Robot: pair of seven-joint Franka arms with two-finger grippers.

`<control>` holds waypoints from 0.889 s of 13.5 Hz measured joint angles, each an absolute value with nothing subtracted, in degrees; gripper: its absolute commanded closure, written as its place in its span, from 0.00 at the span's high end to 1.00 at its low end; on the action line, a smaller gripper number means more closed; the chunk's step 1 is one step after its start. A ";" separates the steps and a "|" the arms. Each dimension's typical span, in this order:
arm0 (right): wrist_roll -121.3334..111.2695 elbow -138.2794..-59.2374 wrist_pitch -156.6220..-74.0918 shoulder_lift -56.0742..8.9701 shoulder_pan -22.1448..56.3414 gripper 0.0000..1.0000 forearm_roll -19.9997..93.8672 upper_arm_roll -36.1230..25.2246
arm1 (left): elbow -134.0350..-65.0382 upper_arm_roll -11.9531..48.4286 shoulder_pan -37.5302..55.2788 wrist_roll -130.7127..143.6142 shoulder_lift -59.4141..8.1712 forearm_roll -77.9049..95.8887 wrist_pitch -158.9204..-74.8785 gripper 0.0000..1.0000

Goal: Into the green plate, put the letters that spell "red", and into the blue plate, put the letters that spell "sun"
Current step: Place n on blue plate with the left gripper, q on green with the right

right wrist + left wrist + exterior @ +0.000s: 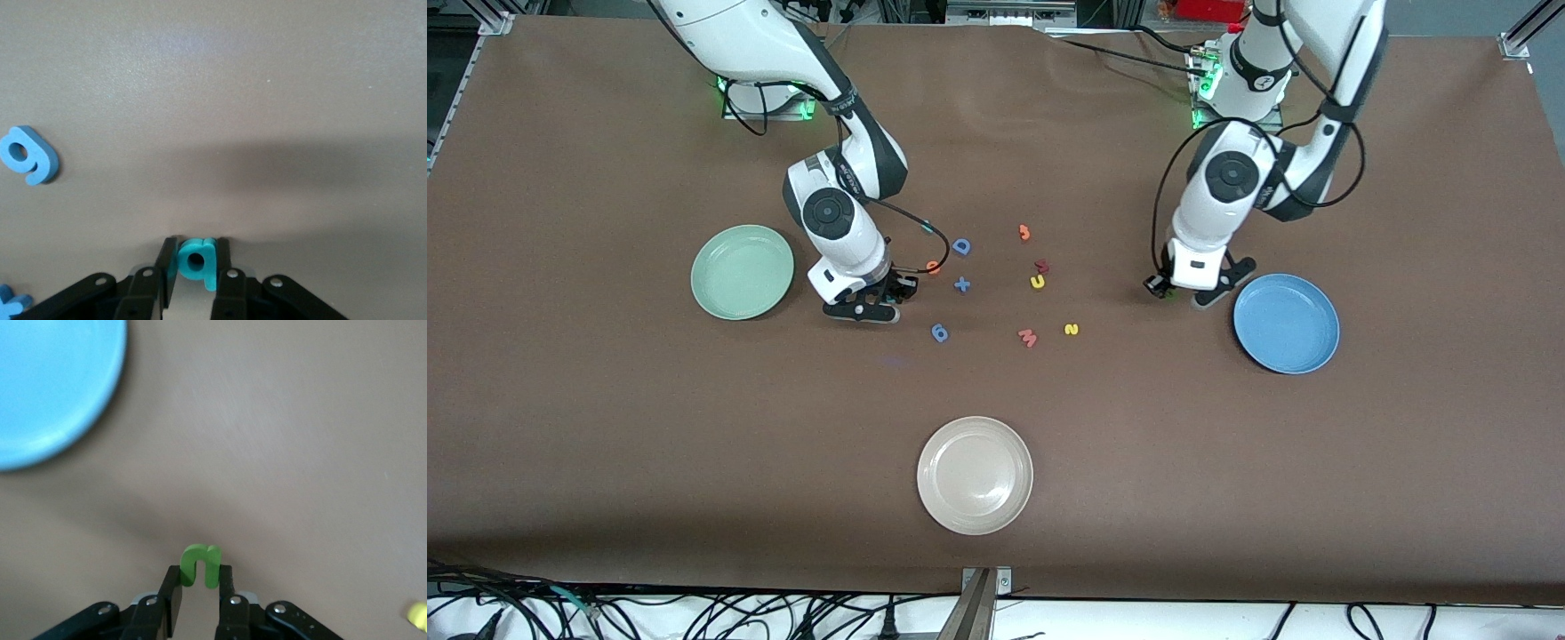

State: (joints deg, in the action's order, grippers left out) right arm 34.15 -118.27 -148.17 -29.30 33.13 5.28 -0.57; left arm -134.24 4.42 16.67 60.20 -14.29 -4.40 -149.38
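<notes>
My left gripper (200, 585) is shut on the green "n" (200, 565), low over the table beside the blue plate (1286, 323), toward the left arm's end. My right gripper (195, 267) is shut on the teal "d" (196, 261), low over the table next to the green plate (743, 271). In the front view the right gripper (871, 307) hides that letter. The orange "e" (933, 267) lies beside the right hand. The yellow "u" (1037, 282) and the yellow "s" (1072, 329) lie mid-table. A small teal piece (927, 226), perhaps the "r", sits by the right arm's cable.
A cream plate (975, 475) stands nearest the front camera. Loose between the arms lie a blue "D" (961, 246), a blue plus (961, 284), a blue "6" (939, 332), an orange "3" (1024, 233), a dark red piece (1040, 265) and a red "W" (1028, 337).
</notes>
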 measured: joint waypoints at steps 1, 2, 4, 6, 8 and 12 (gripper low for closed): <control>34.28 -118.12 -147.67 -28.83 33.13 0.00 5.28 -0.61 | -134.02 4.36 14.19 55.90 -13.62 -4.41 -148.15 0.12; 34.36 -117.77 -146.14 -27.90 33.14 0.00 5.28 -0.79 | -133.95 4.28 11.33 51.01 -13.17 -4.43 -147.57 0.12; 34.36 -116.85 -140.67 -24.41 33.13 0.00 5.28 -1.90 | -133.94 4.07 5.11 39.93 -12.98 -4.44 -147.36 0.13; 32.76 -116.06 -133.42 -19.84 33.13 0.00 5.27 -4.17 | -133.94 3.94 -0.25 29.85 -13.03 -4.44 -147.31 0.70; 28.22 -115.52 -126.62 -15.67 33.11 0.00 5.27 -7.83 | -133.95 3.93 -3.72 22.47 -13.51 -4.44 -147.08 1.00; 17.27 -115.38 -118.91 -10.95 32.98 0.00 5.27 -16.49 | -133.63 4.71 -4.25 20.28 -14.19 -4.43 -147.08 1.00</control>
State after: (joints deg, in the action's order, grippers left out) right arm 17.27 -115.38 -118.91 -10.95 32.98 5.27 -16.49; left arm -133.63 4.71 -4.25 20.28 -14.19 -4.43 -147.08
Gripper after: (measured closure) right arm 0.727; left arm 0.260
